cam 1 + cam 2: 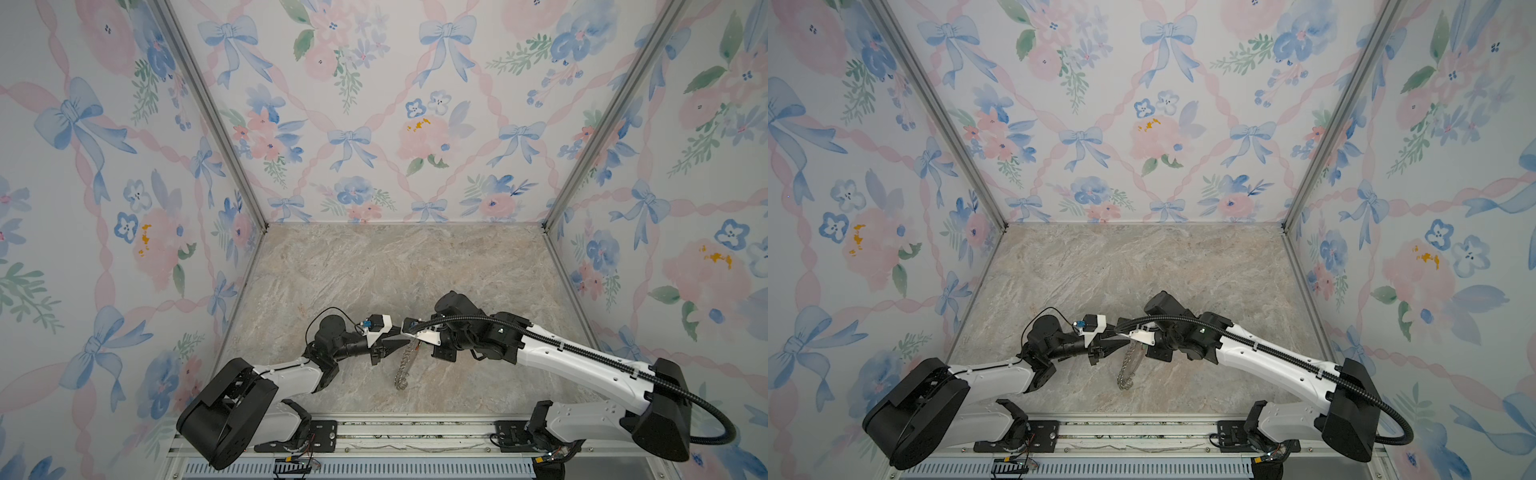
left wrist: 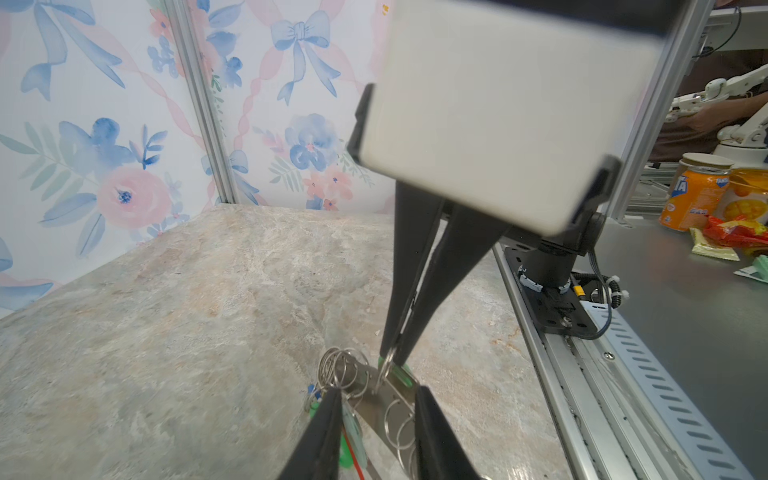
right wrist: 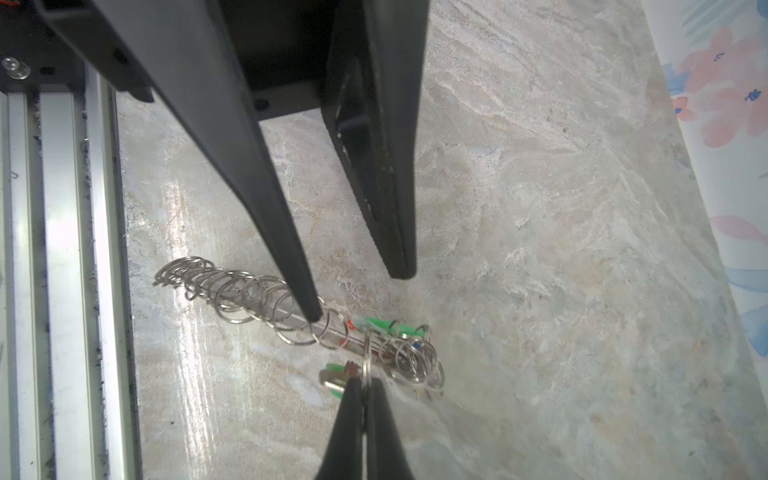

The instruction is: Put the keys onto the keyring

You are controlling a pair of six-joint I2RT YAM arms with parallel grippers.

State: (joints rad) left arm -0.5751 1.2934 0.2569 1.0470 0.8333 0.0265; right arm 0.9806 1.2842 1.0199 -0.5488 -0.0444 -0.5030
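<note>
The keyring (image 3: 249, 299) is a grey plate rimmed with silver wire rings. It hangs tilted above the marble table, chain-like in both top views (image 1: 405, 363) (image 1: 1128, 365). Several keys cluster at its raised end, among them green heads (image 3: 378, 323) and a red bit (image 3: 351, 368). My right gripper (image 3: 363, 380) is shut on one wire ring of the keyring, also visible from the left wrist (image 2: 390, 357). My left gripper (image 2: 376, 392) is open and is beside the plate (image 2: 386, 399). One left finger (image 3: 311, 316) touches the rings; the other (image 3: 403, 270) stands clear.
An aluminium rail (image 1: 415, 428) with both arm bases runs along the table's front edge. Floral walls close in the left, back and right sides. Outside the cell, an orange can (image 2: 694, 199) and snack wrappers lie beyond the frame.
</note>
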